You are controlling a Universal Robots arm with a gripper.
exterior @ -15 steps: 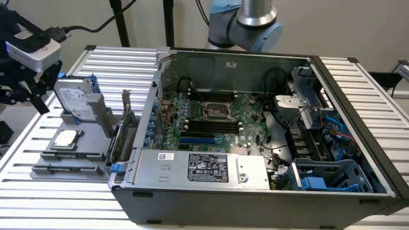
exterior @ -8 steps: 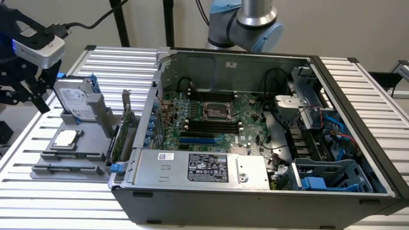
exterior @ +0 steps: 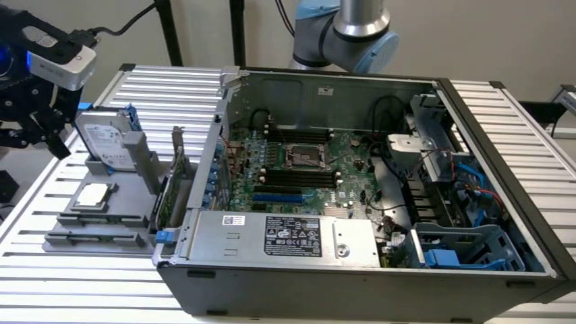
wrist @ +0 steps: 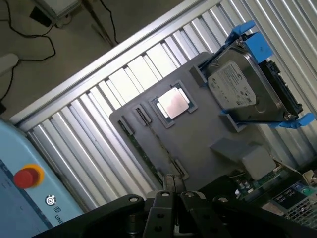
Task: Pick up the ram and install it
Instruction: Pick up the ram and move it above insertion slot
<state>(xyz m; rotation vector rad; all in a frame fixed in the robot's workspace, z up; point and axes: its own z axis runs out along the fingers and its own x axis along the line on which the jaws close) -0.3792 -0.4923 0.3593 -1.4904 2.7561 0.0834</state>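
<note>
Clenched empty, my gripper [wrist: 171,181] hangs over the grey tray [wrist: 198,144] where the ram [wrist: 144,154] sits edge-up in its slot near the processor [wrist: 173,104]; from outside I see the gripper upper left, above that tray beside the case [exterior: 360,297].

Robotics lab or test workshop. An industrial robot arm [exterior: 351,27] w/ silver & blue joints rises behind the far edge of a ribbed aluminium table [exterior: 72,283]. An open PC case [exterior: 360,290] lies on the table, motherboard [exterior: 301,169] exposed. Near the table's edge at the exterior view's left, a grey fixture plate [exterior: 90,237] holds an HDD [exterior: 101,138] in blue brackets & a CPU [exterior: 93,196]. Beyond that edge sits a light-blue control box [wrist: 20,148] w/ a red E-stop button [wrist: 27,177]. Black cables [wrist: 29,34] trail over bare floor [wrist: 74,59]. Plain wall [exterior: 486,34] & black stand poles [exterior: 166,34] in bkgd.
</note>
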